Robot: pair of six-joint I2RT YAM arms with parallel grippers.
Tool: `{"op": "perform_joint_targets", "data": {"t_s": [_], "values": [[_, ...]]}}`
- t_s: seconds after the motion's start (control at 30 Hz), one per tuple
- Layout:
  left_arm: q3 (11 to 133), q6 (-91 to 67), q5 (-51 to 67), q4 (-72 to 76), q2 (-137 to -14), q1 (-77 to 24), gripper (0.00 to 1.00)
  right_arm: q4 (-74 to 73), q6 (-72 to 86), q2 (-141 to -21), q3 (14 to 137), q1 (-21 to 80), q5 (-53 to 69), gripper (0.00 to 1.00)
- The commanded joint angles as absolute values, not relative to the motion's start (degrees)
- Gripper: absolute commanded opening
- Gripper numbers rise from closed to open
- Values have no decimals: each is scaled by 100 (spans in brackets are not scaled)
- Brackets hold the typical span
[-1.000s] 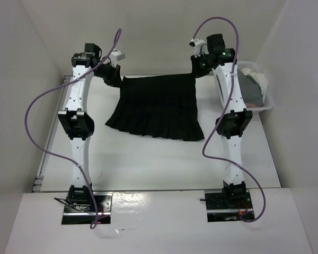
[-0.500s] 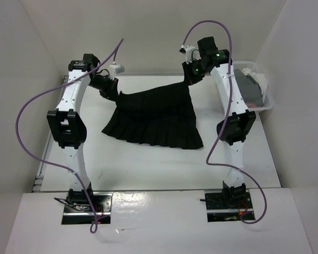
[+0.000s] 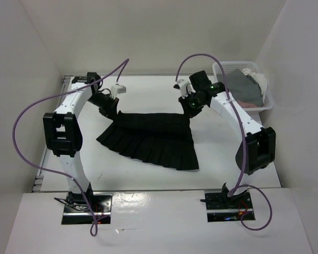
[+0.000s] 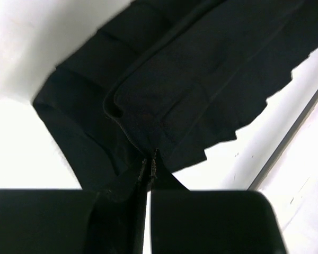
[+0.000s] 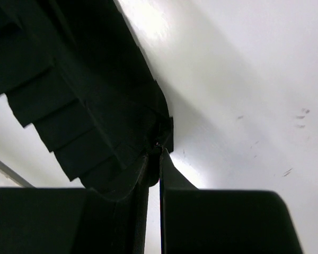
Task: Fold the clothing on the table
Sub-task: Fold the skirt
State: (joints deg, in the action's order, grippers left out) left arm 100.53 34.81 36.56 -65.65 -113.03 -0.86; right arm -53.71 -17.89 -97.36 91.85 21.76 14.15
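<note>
Black pleated skirt (image 3: 151,140), one only, lies across the middle of the white table (image 3: 148,179), its flared hem spread toward the arm bases. Two grippers pinch its upper edge: the left gripper (image 3: 110,110) is clamped tight on the left corner, the right gripper (image 3: 190,108) on the right corner. One white mesh basket (image 3: 218,67) at the far right holds a grey garment (image 3: 243,87).

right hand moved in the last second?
Yes. The right hand, shut on the skirt waistband corner, has come toward the arm bases, from beside the far end of the basket to level with its near end.
</note>
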Motion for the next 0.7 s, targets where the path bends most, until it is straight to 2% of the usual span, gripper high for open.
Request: {"op": "perform_joint_targets", "data": {"t_s": [0.0, 0.2, 0.47, 0.6, 0.67], "values": [[9713, 3858, 3525, -6460, -10934, -105, 0, -4817, -1951, -9273, 8606, 2127, 1213, 0], [9001, 4245, 3411, -6390, -10451, 52, 0, -4816, -2136, -8834, 7789, 2232, 1318, 0], [8421, 4587, 3147, -6390, -10108, 53, 4, -5089, -2408, -8385, 7209, 3092, 1371, 0], [8043, 4772, 2883, -6390, -9897, -62, 10, -5150, -2478, -8385, 6988, 3374, 1424, 0], [7928, 4974, 2813, -6390, -9836, -114, 20, -5203, -2479, -8385, 6899, 3497, 1503, 0]]}}
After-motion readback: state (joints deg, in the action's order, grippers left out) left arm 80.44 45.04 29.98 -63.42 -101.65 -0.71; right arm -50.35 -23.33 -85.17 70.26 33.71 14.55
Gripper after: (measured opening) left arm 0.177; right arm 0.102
